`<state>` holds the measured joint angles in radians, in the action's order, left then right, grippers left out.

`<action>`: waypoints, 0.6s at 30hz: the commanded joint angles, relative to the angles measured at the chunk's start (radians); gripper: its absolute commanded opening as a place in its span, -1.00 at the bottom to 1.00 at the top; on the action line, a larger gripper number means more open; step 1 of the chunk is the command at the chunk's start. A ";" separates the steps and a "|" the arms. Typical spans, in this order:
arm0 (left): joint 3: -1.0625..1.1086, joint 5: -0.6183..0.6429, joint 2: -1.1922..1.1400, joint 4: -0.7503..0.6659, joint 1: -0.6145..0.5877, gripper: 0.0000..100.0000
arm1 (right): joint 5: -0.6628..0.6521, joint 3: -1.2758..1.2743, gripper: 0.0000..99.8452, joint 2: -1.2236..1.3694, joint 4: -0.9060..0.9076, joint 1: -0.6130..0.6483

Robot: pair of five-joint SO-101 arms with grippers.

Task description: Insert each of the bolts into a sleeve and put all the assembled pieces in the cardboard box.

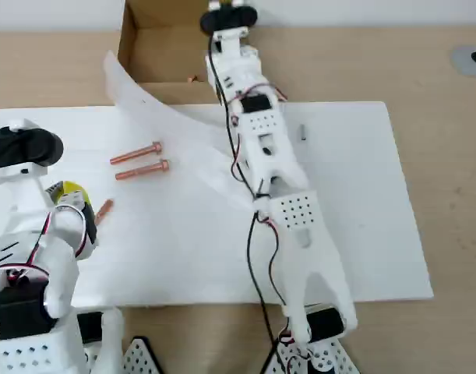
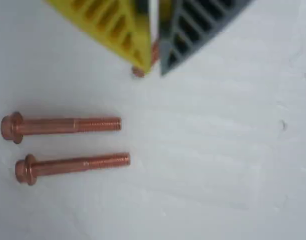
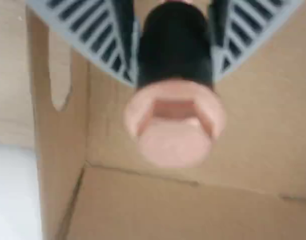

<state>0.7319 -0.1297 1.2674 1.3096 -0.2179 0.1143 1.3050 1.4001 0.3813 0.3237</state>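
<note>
Sleeved bolt [image 3: 174,122], its black sleeve [image 3: 175,45] clamped in the right gripper [image 3: 174,75], hangs over the cardboard box [image 3: 142,210]. On the white board [image 1: 362,195], the left gripper [image 2: 154,65] is pinched narrow on another bolt [image 2: 138,71], near two loose bolts [image 2: 60,125] [image 2: 72,165] lying side by side.

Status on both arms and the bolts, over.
Left gripper shut on a bolt at the white board. Right gripper shut on an assembled piece above the cardboard box. Two loose bolts on the board; nothing in the way.
</note>
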 commanded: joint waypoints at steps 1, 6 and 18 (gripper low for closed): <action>0.002 -0.003 -0.004 -0.014 -0.014 -0.99 | -0.086 0.237 -0.97 0.088 0.044 -0.010; 0.008 -0.003 -0.004 -0.015 -0.014 -0.98 | -0.129 0.291 -0.70 0.128 0.186 0.005; 0.031 0.005 -0.005 -0.020 -0.041 -0.84 | -0.124 0.366 -0.40 0.071 0.376 0.013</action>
<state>0.7795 -0.1297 1.2658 1.3096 -0.2194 -0.0038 1.6210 1.5336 0.7127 0.3284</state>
